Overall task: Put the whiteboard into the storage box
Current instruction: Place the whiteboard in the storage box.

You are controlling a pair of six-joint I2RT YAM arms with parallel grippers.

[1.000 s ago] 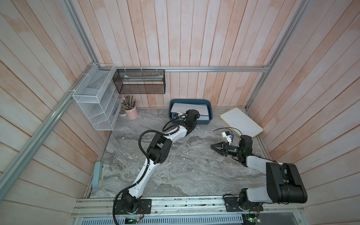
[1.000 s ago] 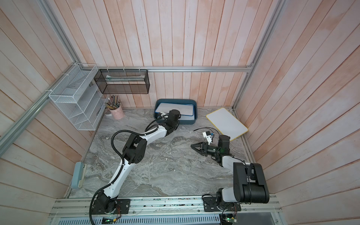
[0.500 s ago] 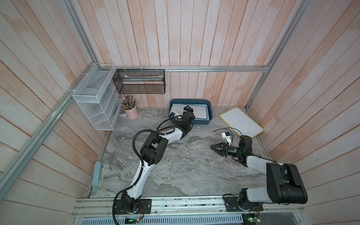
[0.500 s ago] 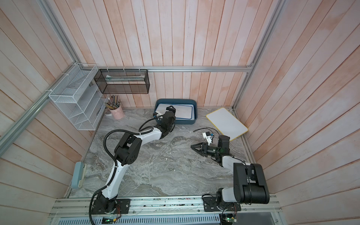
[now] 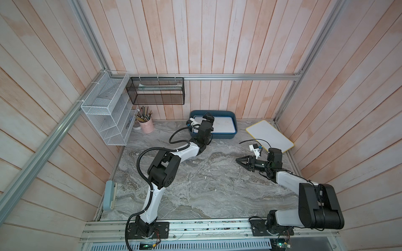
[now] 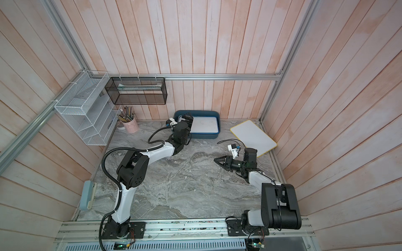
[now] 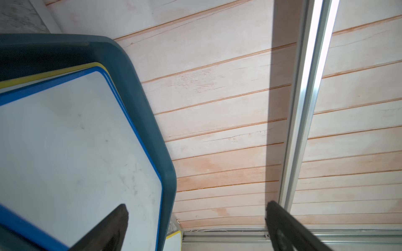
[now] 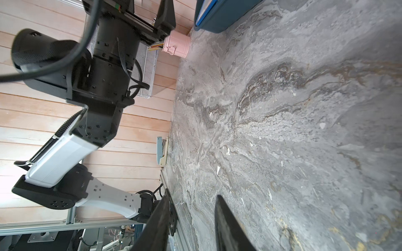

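Observation:
The storage box (image 5: pixel 217 136) (image 6: pixel 196 136), a dark teal tub, stands against the back wall. A blue-framed whiteboard (image 5: pixel 223 126) (image 6: pixel 204 125) (image 7: pixel 71 139) lies flat inside it, on top of a yellow-framed board whose edge (image 7: pixel 99 64) peeks out. Another yellow-framed whiteboard (image 5: pixel 269 135) (image 6: pixel 253 138) lies at the back right corner. My left gripper (image 5: pixel 208 117) (image 6: pixel 187 117) (image 7: pixel 196 205) hovers open over the box's left end, holding nothing. Low over the table's right half, my right gripper (image 5: pixel 238 160) (image 6: pixel 216 160) (image 8: pixel 192 196) points left with its jaws partly apart and nothing between them.
A pink cup of pens (image 5: pixel 146 126) (image 8: pixel 176 46) stands at the back left. Beside it a white wire shelf (image 5: pixel 106 117) hangs on the left wall, and a black mesh rack (image 5: pixel 156 91) hangs on the back wall. A light blue stapler-like object (image 5: pixel 109 195) lies at the table's left edge.
My left gripper has opened and let go of the blue-framed whiteboard, which now rests in the box. The left arm's elbow has swung left. The right arm has not moved.

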